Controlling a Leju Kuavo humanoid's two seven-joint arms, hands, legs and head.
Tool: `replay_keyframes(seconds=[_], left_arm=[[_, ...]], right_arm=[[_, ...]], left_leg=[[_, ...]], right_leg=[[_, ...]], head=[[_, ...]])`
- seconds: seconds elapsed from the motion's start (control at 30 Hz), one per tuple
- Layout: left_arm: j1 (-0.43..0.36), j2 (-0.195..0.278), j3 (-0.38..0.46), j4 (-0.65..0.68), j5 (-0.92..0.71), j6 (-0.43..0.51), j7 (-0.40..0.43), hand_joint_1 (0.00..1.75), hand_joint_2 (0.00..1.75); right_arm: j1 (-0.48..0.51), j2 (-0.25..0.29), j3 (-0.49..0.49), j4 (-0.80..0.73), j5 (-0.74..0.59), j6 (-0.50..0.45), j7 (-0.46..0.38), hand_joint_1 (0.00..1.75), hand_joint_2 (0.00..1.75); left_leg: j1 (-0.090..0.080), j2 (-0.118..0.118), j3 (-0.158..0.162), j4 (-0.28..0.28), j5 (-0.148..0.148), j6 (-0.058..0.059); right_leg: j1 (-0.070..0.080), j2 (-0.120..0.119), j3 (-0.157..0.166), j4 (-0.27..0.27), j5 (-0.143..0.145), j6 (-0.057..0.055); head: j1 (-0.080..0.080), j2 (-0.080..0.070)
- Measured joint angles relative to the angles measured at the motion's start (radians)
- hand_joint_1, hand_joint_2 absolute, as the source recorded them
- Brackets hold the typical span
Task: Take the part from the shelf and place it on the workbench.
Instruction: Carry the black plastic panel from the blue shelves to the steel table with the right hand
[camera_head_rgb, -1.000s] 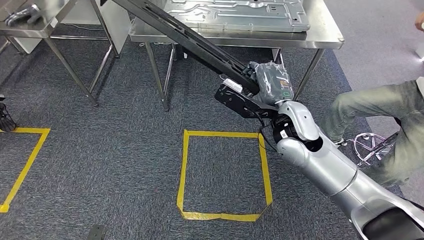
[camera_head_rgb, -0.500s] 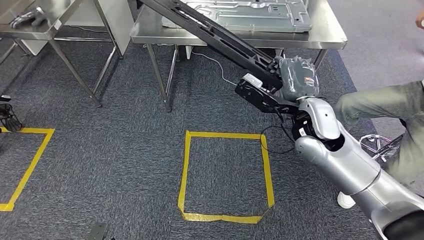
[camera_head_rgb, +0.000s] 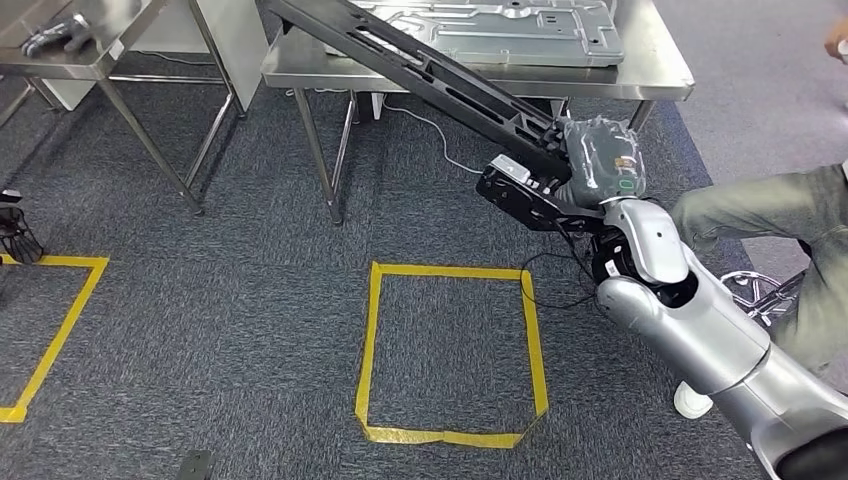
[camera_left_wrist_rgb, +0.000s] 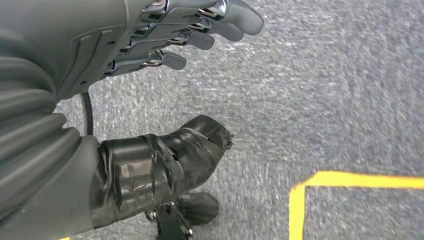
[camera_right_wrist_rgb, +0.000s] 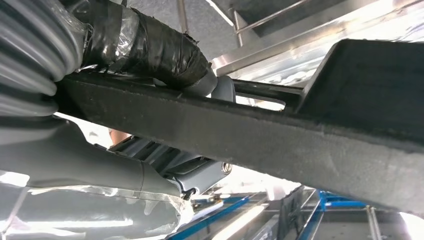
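Right hand (camera_head_rgb: 600, 155) grips the near end of the long black part (camera_head_rgb: 420, 70), far end angled up over the counter (camera_head_rgb: 660, 75) edge to set it down; left hand (camera_left_wrist_rgb: 165, 35) hangs empty, fingers loosely apart.

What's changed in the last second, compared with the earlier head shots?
The right hand, holding the long black part, moved to the right along the steel workbench, carrying the part with it. The silver panel on the bench stayed put; the grip is unchanged.
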Motion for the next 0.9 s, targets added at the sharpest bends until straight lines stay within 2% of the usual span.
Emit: replay_keyframes(seconds=[0.07, 0.1, 0.17, 0.2, 0.23, 0.27, 0.33, 0.37, 0.4, 0.5, 0.57, 0.63, 0.67, 0.7, 0.73, 0.77, 0.8, 0.83, 0.87, 0.9], left_arm=[[0.0, 0.0, 0.0, 0.0, -0.002, 0.0, 0.002, 0.0, 1.75], [-0.001, 0.0, 0.0, 0.0, -0.003, 0.0, 0.003, 0.0, 1.75], [-0.003, 0.001, 0.0, 0.0, -0.006, 0.0, 0.005, 0.0, 1.75], [-0.002, 0.001, 0.0, 0.0, -0.007, 0.0, 0.006, 0.0, 1.75], [-0.001, 0.001, 0.0, 0.0, -0.008, -0.001, 0.006, 0.0, 1.75], [-0.001, 0.001, 0.0, 0.0, -0.008, -0.001, 0.007, 0.0, 1.75], [-0.001, 0.002, 0.0, 0.0, -0.009, -0.001, 0.007, 0.0, 1.75], [-0.001, 0.003, 0.0, 0.0, -0.009, -0.001, 0.007, 0.0, 1.75], [-0.002, 0.004, 0.0, 0.0, -0.009, -0.001, 0.007, 0.0, 1.75], [-0.002, 0.007, 0.0, 0.0, -0.01, -0.001, 0.007, 0.0, 1.75], [-0.002, 0.008, 0.0, 0.0, -0.01, -0.001, 0.007, 0.0, 1.75], [-0.002, 0.008, 0.0, 0.0, -0.01, 0.0, 0.008, 0.0, 1.75], [-0.002, 0.008, 0.0, 0.0, -0.01, 0.0, 0.009, 0.0, 1.75], [-0.001, 0.008, 0.0, 0.0, -0.011, 0.0, 0.01, 0.0, 1.75], [0.0, 0.008, 0.0, 0.0, -0.011, 0.0, 0.013, 0.0, 1.75], [0.0, 0.008, 0.0, 0.0, -0.011, 0.0, 0.016, 0.0, 1.75], [0.001, 0.008, 0.0, 0.0, -0.011, -0.001, 0.019, 0.0, 1.75], [0.001, 0.009, 0.0, 0.0, -0.011, -0.001, 0.021, 0.0, 1.75], [0.0, 0.01, 0.0, 0.0, -0.011, -0.001, 0.024, 0.0, 1.75], [0.0, 0.012, 0.0, 0.0, -0.011, -0.001, 0.026, 0.0, 1.75]], right_arm=[[0.004, -0.002, -0.002, -0.01, 0.002, 0.005, 0.001, 1.75, 1.75], [0.005, -0.003, -0.004, -0.014, 0.003, 0.007, 0.001, 1.75, 1.75], [0.011, -0.006, -0.008, -0.018, 0.005, 0.01, 0.002, 1.75, 1.75], [0.017, -0.007, -0.008, -0.018, 0.006, 0.01, 0.003, 1.75, 1.75], [0.023, -0.008, -0.008, -0.018, 0.007, 0.011, 0.004, 1.75, 1.75], [0.028, -0.009, -0.008, -0.019, 0.008, 0.011, 0.005, 1.75, 1.75], [0.032, -0.012, -0.008, -0.022, 0.009, 0.011, 0.007, 1.75, 1.75], [0.032, -0.013, -0.008, -0.025, 0.009, 0.011, 0.007, 1.75, 1.75], [0.032, -0.013, -0.009, -0.028, 0.01, 0.011, 0.006, 1.75, 1.75], [0.036, -0.014, -0.01, -0.032, 0.01, 0.011, 0.007, 1.75, 1.75], [0.037, -0.014, -0.012, -0.035, 0.011, 0.011, 0.007, 1.75, 1.75], [0.037, -0.014, -0.016, -0.039, 0.014, 0.01, 0.005, 1.75, 1.75], [0.038, -0.014, -0.017, -0.04, 0.017, 0.009, 0.003, 1.75, 1.75], [0.041, -0.014, -0.017, -0.04, 0.02, 0.007, 0.0, 1.75, 1.75], [0.046, -0.014, -0.017, -0.041, 0.024, 0.005, -0.002, 1.75, 1.75], [0.052, -0.014, -0.017, -0.042, 0.029, 0.002, -0.004, 1.75, 1.75], [0.058, -0.014, -0.017, -0.043, 0.034, -0.001, -0.005, 1.75, 1.75], [0.063, -0.014, -0.018, -0.045, 0.039, -0.005, -0.006, 1.75, 1.75], [0.067, -0.014, -0.02, -0.046, 0.045, -0.013, -0.009, 1.75, 1.75], [0.071, -0.014, -0.022, -0.048, 0.051, -0.023, -0.012, 1.75, 1.75]], left_leg=[[0.005, 0.0, 0.008, -0.012, 0.006, 0.01], [0.007, 0.001, 0.011, -0.016, 0.008, 0.014], [0.007, 0.0, 0.012, -0.017, 0.006, 0.018], [0.007, -0.001, 0.013, -0.017, 0.006, 0.018], [0.008, -0.002, 0.013, -0.016, 0.005, 0.018], [0.009, -0.003, 0.013, -0.014, 0.003, 0.016], [0.012, -0.006, 0.013, -0.005, -0.004, 0.007], [0.012, -0.007, 0.011, 0.003, -0.009, 0.001], [0.011, -0.007, 0.008, 0.009, -0.013, -0.005], [0.009, -0.008, 0.005, 0.011, -0.016, -0.018], [0.011, -0.005, -0.005, 0.035, -0.034, -0.027], [0.012, -0.002, -0.044, 0.121, -0.08, -0.034], [0.012, -0.002, -0.078, 0.188, -0.108, -0.036], [0.012, -0.002, -0.108, 0.245, -0.124, -0.037], [0.012, -0.002, -0.129, 0.279, -0.125, -0.036], [0.012, -0.002, -0.133, 0.28, -0.109, -0.034], [0.011, -0.002, -0.116, 0.235, -0.074, -0.029], [0.009, -0.001, -0.087, 0.166, -0.036, -0.022], [0.006, -0.001, -0.056, 0.103, -0.01, -0.015], [0.002, -0.001, -0.033, 0.051, 0.004, -0.01]], right_leg=[[-0.001, 0.001, -0.013, 0.032, -0.024, 0.012], [-0.002, 0.001, -0.032, 0.077, -0.05, 0.016], [-0.006, 0.001, -0.093, 0.206, -0.112, 0.022], [-0.008, 0.001, -0.118, 0.258, -0.128, 0.025], [-0.011, 0.001, -0.131, 0.281, -0.128, 0.027], [-0.015, 0.001, -0.124, 0.264, -0.11, 0.029], [-0.021, 0.001, -0.064, 0.14, -0.045, 0.034], [-0.022, 0.003, -0.032, 0.077, -0.022, 0.034], [-0.022, 0.004, -0.012, 0.035, -0.012, 0.031], [-0.018, 0.006, -0.001, 0.016, -0.013, 0.013], [-0.019, 0.005, 0.002, 0.012, -0.012, 0.0], [-0.019, 0.003, 0.005, 0.009, -0.012, -0.01], [-0.017, 0.003, 0.005, 0.009, -0.014, -0.013], [-0.016, 0.003, 0.006, 0.009, -0.015, -0.016], [-0.013, 0.004, 0.008, 0.009, -0.017, -0.018], [-0.011, 0.004, 0.011, 0.009, -0.019, -0.019], [-0.01, 0.004, 0.016, 0.009, -0.021, -0.02], [-0.009, 0.005, 0.021, 0.009, -0.024, -0.019], [-0.006, 0.005, 0.023, 0.009, -0.027, -0.017], [-0.005, 0.005, 0.024, 0.009, -0.029, -0.014]], head=[[0.002, 0.0], [0.004, 0.0], [0.006, 0.0], [0.006, 0.0], [0.006, 0.0], [0.006, 0.0], [0.007, 0.0], [0.007, 0.0], [0.007, 0.0], [0.007, 0.0], [0.006, 0.0], [0.003, 0.0], [0.002, 0.0], [0.002, 0.0], [0.002, 0.0], [0.002, 0.0], [0.002, 0.0], [0.002, 0.0], [0.003, 0.0], [0.003, 0.0]])
